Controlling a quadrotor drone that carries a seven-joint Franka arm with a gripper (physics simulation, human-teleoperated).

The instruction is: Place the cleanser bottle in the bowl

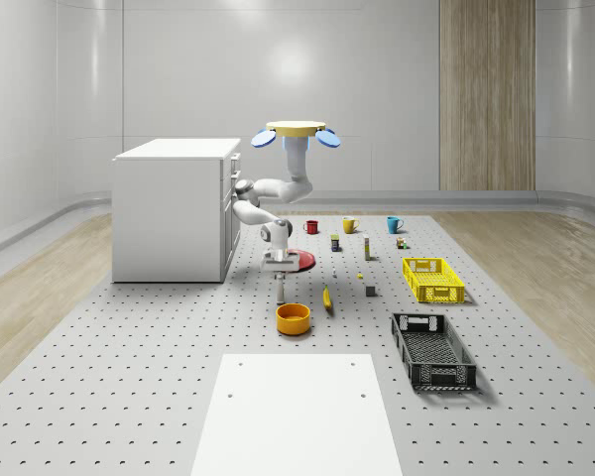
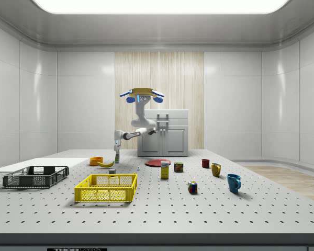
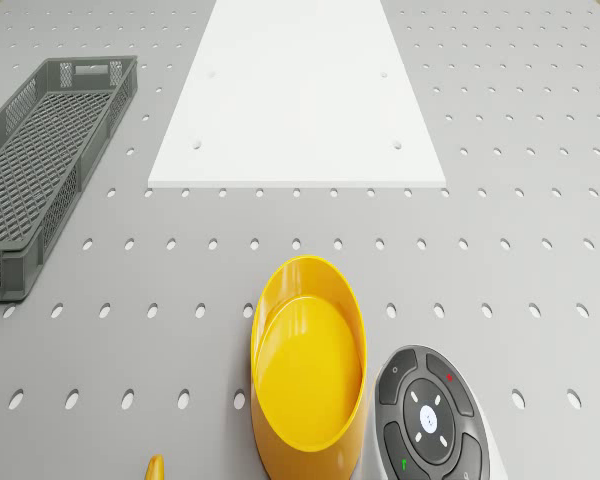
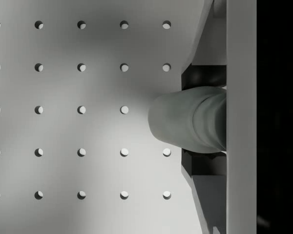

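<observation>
Drone [image 1: 296, 130] hovers over your table [image 1: 129, 377]. Its gripper [image 1: 278, 275] pinches what seems the cleanser bottle [image 4: 190, 119], hanging just behind the yellow bowl [image 1: 293, 318].

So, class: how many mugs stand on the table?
3, in a row at the table's far side in the whole-scene view: red mug, yellow mug, blue mug. None looks hidden.

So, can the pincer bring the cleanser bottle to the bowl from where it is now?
Probably yes. The pincer holds the cleanser bottle just behind the bowl, the drone hovers above, and nothing stands between them.
</observation>
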